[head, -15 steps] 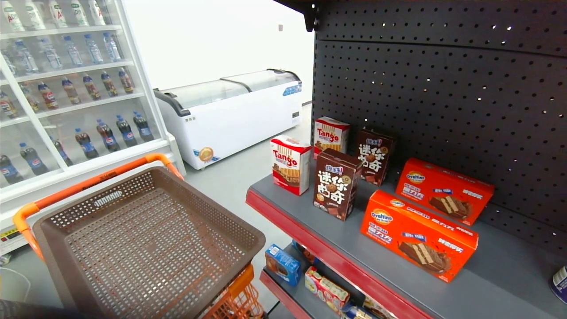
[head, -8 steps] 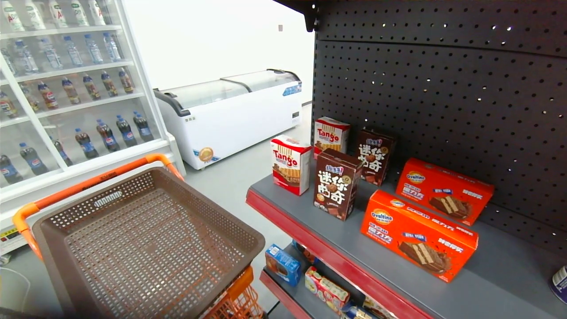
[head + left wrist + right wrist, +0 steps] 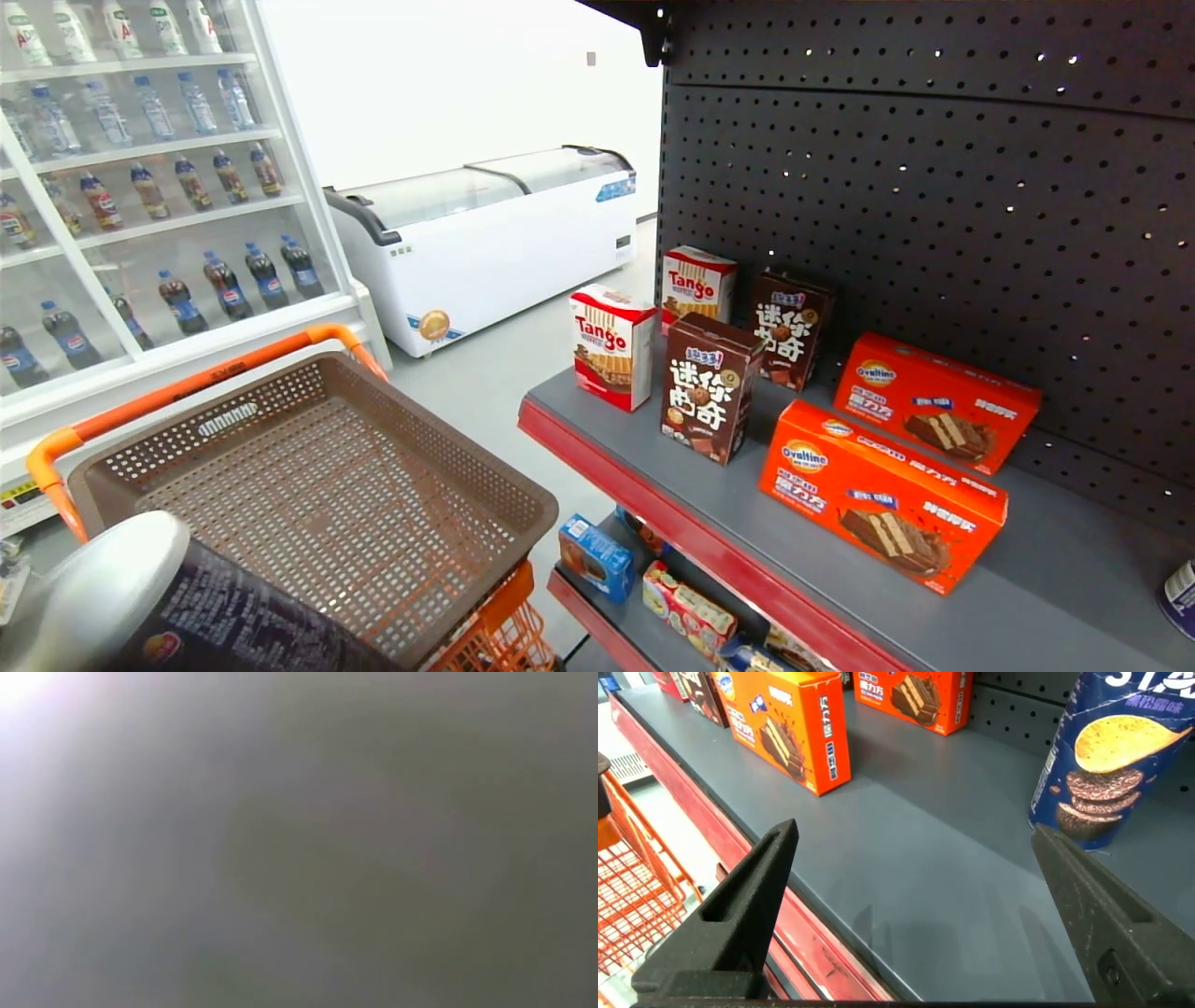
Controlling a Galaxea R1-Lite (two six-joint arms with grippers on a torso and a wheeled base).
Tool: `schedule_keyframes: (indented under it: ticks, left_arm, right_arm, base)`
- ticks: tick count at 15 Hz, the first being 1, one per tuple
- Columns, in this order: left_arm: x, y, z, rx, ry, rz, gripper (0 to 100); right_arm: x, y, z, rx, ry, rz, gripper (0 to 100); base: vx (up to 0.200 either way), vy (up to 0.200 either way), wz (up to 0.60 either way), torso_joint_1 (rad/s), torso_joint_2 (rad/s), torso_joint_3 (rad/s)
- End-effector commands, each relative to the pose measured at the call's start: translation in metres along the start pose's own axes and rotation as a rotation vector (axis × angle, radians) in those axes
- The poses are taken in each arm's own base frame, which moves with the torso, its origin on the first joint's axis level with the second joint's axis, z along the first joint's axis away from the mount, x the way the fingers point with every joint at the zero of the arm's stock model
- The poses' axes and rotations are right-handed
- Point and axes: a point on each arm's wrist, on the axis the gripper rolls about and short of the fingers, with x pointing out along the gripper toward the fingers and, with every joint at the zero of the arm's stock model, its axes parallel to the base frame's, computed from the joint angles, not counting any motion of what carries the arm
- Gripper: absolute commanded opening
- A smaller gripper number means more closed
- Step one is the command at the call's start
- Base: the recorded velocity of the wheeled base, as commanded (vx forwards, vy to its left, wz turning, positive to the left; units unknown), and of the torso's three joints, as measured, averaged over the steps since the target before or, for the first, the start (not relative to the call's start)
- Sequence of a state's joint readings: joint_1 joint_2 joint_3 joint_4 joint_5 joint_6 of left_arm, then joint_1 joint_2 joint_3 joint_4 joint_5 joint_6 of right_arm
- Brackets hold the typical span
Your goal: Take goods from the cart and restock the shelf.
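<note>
A dark can with a silver lid (image 3: 177, 602) hangs tilted at the head view's lower left, in front of the brown cart basket (image 3: 457, 434), whose perforated floor is bare. It is held up from below the picture's edge, and the left gripper's fingers are hidden. My right gripper (image 3: 915, 919) is open, its two black fingers wide apart over bare grey shelf (image 3: 934, 849). A blue chip can (image 3: 1106, 756) stands just beyond one finger.
On the shelf (image 3: 653, 467) stand two white-and-red boxes (image 3: 611, 345), two brown boxes (image 3: 709, 387) and two flat orange boxes (image 3: 882, 495). The pegboard back (image 3: 934, 205) rises behind them. A lower shelf holds small packs (image 3: 597, 557). A chest freezer (image 3: 485, 243) and drinks fridge (image 3: 140, 187) stand beyond.
The dark can has come up into the head view at the lower left, where only the basket showed before. The goods on the shelf have not moved.
</note>
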State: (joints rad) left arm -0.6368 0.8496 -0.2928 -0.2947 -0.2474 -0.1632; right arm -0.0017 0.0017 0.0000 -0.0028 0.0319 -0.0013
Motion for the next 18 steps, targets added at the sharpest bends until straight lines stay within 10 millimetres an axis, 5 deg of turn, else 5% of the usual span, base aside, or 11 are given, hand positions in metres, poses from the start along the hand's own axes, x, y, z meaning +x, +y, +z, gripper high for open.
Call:
schedule_keyframes:
  ticks: [1, 4, 18]
  left_arm:
    - [0.0156, 0.0014, 0.0058, -0.009, 0.056, -0.033, 0]
    - [0.0181, 0.0000, 0.0101, -0.006, 0.058, -0.083, 0]
    - [0.0185, 0.0009, 0.0023, 0.005, 0.087, -0.096, 0]
  right_arm:
    - [0.0001, 0.0000, 0.0001, 0.000, 0.001, 0.000, 100]
    - [0.0001, 0.0000, 0.0001, 0.000, 0.001, 0.000, 100]
    - [0.0001, 0.0000, 0.0001, 0.000, 0.001, 0.000, 100]
  base:
    - [0.000, 0.000, 0.00, 0.000, 0.00, 0.000]
    - [0.000, 0.000, 0.00, 0.000, 0.00, 0.000]
    - [0.000, 0.000, -0.60, 0.003, 0.00, 0.003]
